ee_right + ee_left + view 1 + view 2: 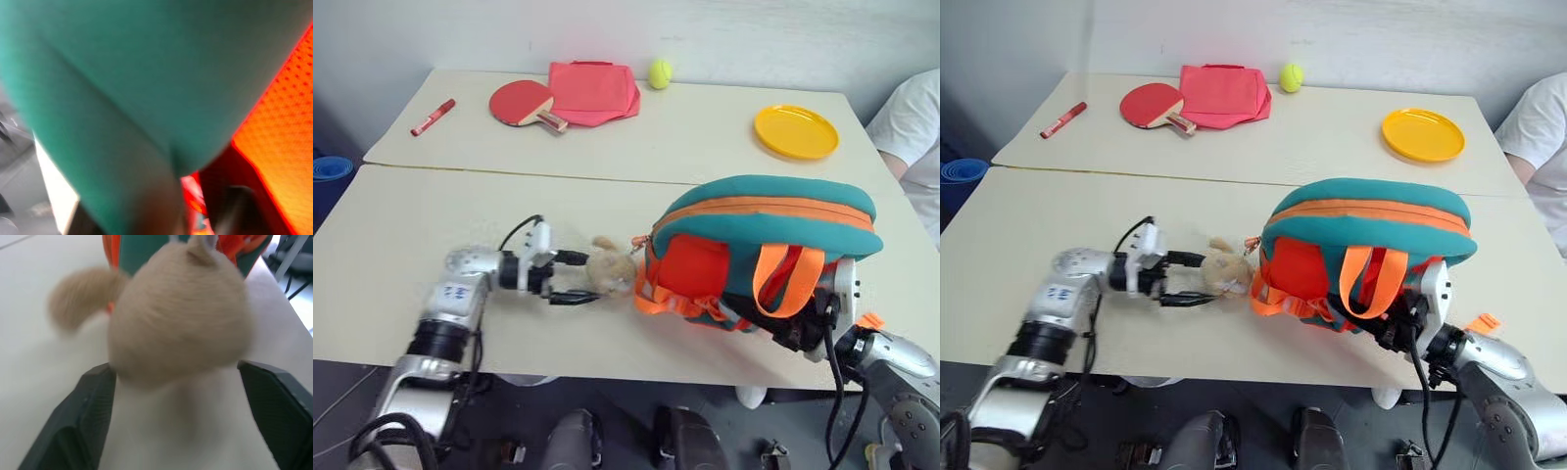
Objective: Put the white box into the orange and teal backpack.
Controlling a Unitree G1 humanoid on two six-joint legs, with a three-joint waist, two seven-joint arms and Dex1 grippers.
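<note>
Your rounded teal fabric backpack with orange trim (764,245) lies on the beige table (401,235). Left gripper (576,277) spreads wide around its tan plush toy (610,269). Right gripper (1400,323) beneath: can't tell. No readable writing.

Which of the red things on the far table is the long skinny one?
The red marker, lying at the far table's left end. The red paddle beside it is round with a handle, and the folded red cloth is wide and flat.
</note>
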